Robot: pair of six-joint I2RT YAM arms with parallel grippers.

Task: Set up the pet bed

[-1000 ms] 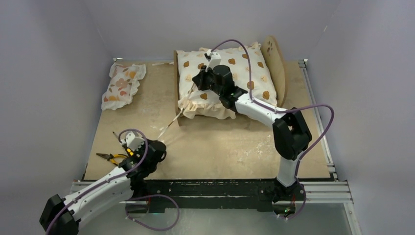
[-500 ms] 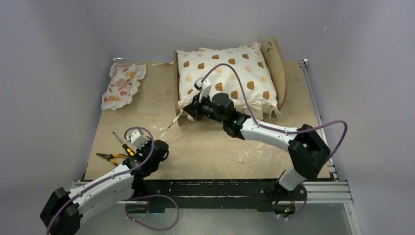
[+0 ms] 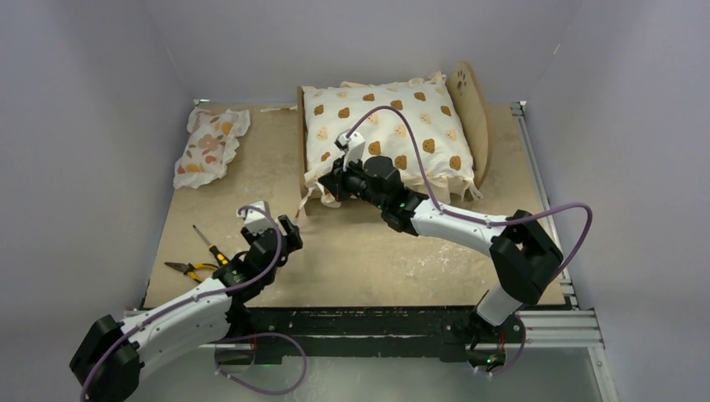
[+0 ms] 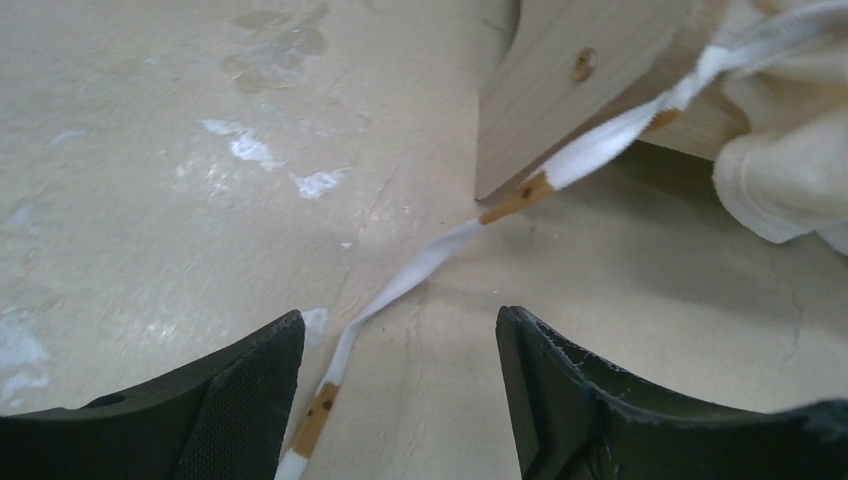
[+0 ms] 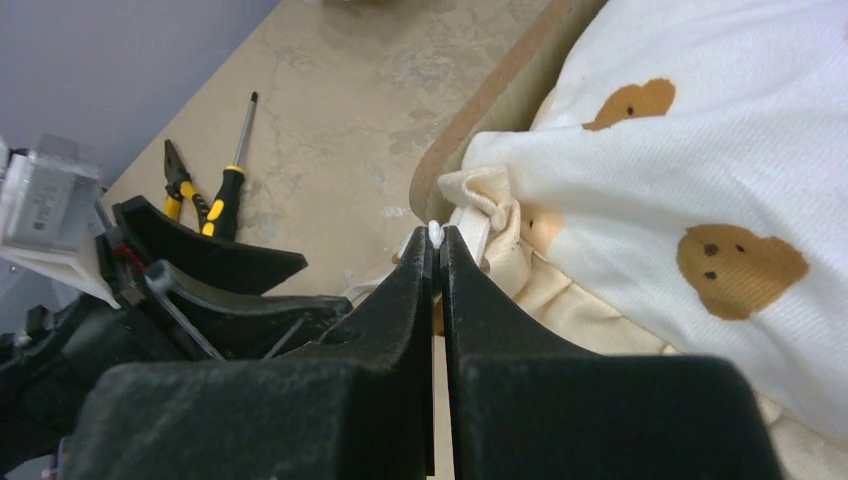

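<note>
The pet bed (image 3: pixel 471 94) stands at the back, its paw-print headboard on the right and a bear-print cushion (image 3: pixel 393 126) lying on it. My right gripper (image 3: pixel 328 186) is at the cushion's near-left corner. In the right wrist view that gripper (image 5: pixel 436 240) is shut, with a white bit of the cushion's tie pinched at the tips. My left gripper (image 3: pixel 291 232) stands open just in front of the footboard (image 4: pixel 560 80). A white tie ribbon (image 4: pixel 420 265) lies loose on the table between its fingers (image 4: pixel 250 385), close to the left one.
A floral ruffled pillow (image 3: pixel 209 144) lies at the back left. Yellow-handled pliers (image 3: pixel 188 270) and a screwdriver (image 3: pixel 209 244) lie near the front left edge. A metal rail (image 3: pixel 536 167) borders the board on the right. Walls close in on three sides.
The left gripper has opened and moved forward toward the footboard; the ribbon now lies loose. The right gripper came down off the cushion's top to its near-left corner.
</note>
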